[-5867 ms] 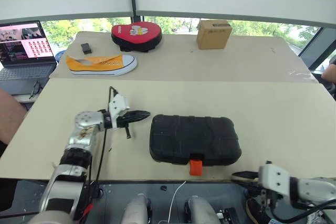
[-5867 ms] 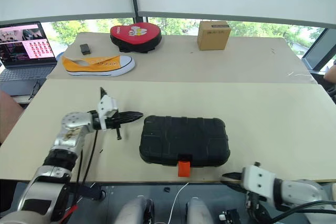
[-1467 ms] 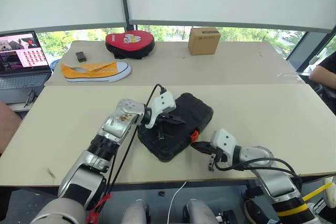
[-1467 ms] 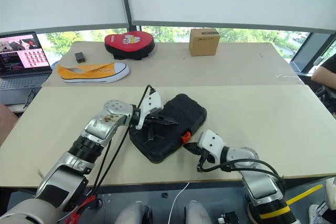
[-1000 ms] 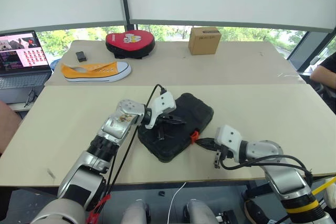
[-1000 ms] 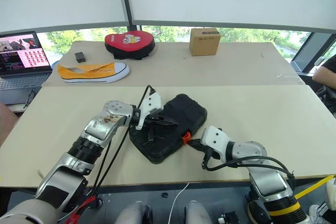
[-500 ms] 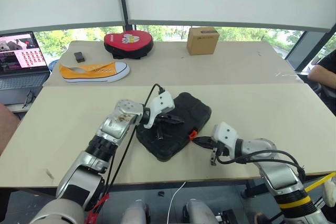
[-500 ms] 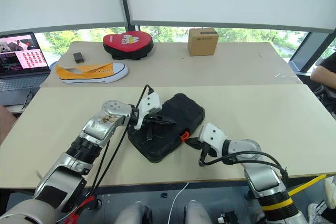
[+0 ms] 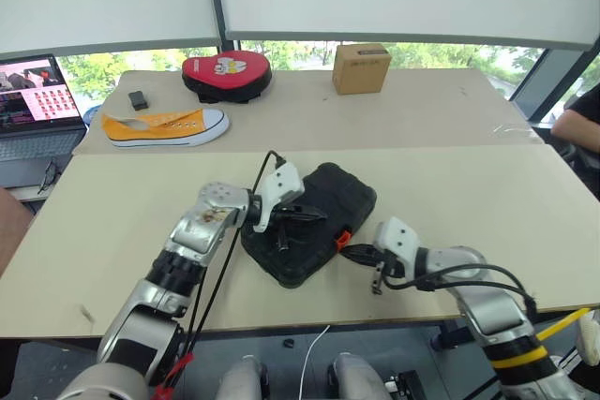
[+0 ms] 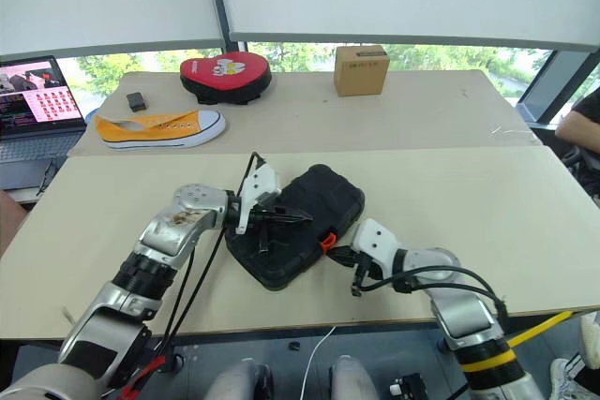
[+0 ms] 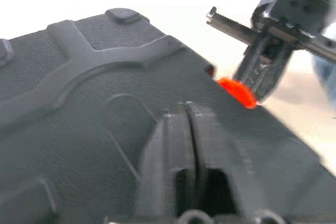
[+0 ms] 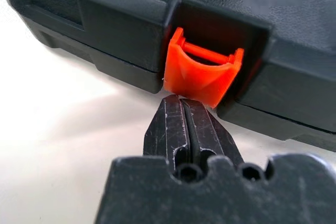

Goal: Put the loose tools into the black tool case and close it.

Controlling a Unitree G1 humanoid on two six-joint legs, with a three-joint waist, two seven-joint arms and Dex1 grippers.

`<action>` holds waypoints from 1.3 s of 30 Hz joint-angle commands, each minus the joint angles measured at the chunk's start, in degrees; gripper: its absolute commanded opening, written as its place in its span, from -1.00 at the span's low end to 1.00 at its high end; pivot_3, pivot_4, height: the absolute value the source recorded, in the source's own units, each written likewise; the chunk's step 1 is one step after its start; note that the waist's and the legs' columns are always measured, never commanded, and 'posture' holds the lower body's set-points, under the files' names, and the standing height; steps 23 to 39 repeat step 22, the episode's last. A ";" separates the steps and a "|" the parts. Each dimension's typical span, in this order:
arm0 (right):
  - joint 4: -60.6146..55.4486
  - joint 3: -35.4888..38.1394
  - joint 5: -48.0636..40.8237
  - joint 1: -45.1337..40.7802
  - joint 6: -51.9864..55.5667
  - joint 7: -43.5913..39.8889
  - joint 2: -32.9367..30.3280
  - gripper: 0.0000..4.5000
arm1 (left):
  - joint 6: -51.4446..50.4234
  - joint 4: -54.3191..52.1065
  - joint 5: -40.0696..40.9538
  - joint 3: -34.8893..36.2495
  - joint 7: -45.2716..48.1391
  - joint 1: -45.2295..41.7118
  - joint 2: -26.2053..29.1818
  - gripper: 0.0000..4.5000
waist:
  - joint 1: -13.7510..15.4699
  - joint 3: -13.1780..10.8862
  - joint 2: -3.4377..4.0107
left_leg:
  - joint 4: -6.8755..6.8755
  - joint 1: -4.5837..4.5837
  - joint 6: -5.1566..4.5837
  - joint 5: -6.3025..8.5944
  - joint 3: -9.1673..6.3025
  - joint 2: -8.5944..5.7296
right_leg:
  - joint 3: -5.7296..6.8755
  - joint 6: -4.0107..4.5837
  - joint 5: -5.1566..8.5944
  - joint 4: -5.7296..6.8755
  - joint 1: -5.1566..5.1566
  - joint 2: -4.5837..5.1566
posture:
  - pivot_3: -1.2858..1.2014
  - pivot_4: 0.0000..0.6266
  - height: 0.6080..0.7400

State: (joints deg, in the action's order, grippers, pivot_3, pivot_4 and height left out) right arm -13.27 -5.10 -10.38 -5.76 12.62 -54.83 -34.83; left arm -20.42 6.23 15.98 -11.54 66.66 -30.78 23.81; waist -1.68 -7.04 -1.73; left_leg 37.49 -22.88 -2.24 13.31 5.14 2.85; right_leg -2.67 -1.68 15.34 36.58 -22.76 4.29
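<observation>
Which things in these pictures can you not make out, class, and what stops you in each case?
- Inside of the black case: hidden by its shut lid, so whether tools are in it is unknown.
- Orange latch: whether it is snapped shut is unclear in the right wrist view; the right hand meets its lower edge.
- Small dark thing near the yellow shoe: too small to name.
- Laptop: cut by the left edge.

The case (image 9: 309, 222) is closed, so whatever is inside stays hidden. Part of its lid sits under the left gripper (image 9: 314, 213). At the left edge a laptop (image 9: 36, 100) is cut off, and at the right edge a person's arm (image 9: 577, 126).
</observation>
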 commanded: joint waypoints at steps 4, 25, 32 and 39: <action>1.01 12.21 -5.76 5.65 -5.66 -2.79 -5.58 -0.03 | 3.65 -7.45 7.54 14.16 0.76 11.03 8.81 0.33 | 0.10 -0.30 -0.13 | -0.40 -0.36 0.04 -0.04 0.00 -0.02 | 0.10 0.01 -0.01 -0.26 -0.41 -0.07 | 0.03 -0.52 1.00; 25.51 19.55 -13.29 0.42 -27.60 -17.00 -7.84 0.98 | 18.56 -11.24 5.01 31.55 -8.33 38.66 14.81 1.00 | 2.03 -1.21 -0.06 | -0.55 -0.56 0.17 -0.03 0.13 -0.13 | 0.36 -0.14 -0.09 -0.72 -0.40 0.83 | 0.03 -0.52 1.00; 25.51 19.55 -13.29 0.42 -27.60 -17.00 -7.84 0.98 | 18.56 -11.24 5.01 31.55 -8.33 38.66 14.81 1.00 | 2.03 -1.21 -0.06 | -0.55 -0.56 0.17 -0.03 0.13 -0.13 | 0.36 -0.14 -0.09 -0.72 -0.40 0.83 | 0.03 -0.52 1.00; 25.51 19.55 -13.29 0.42 -27.60 -17.00 -7.84 0.98 | 18.56 -11.24 5.01 31.55 -8.33 38.66 14.81 1.00 | 2.03 -1.21 -0.06 | -0.55 -0.56 0.17 -0.03 0.13 -0.13 | 0.36 -0.14 -0.09 -0.72 -0.40 0.83 | 0.03 -0.52 1.00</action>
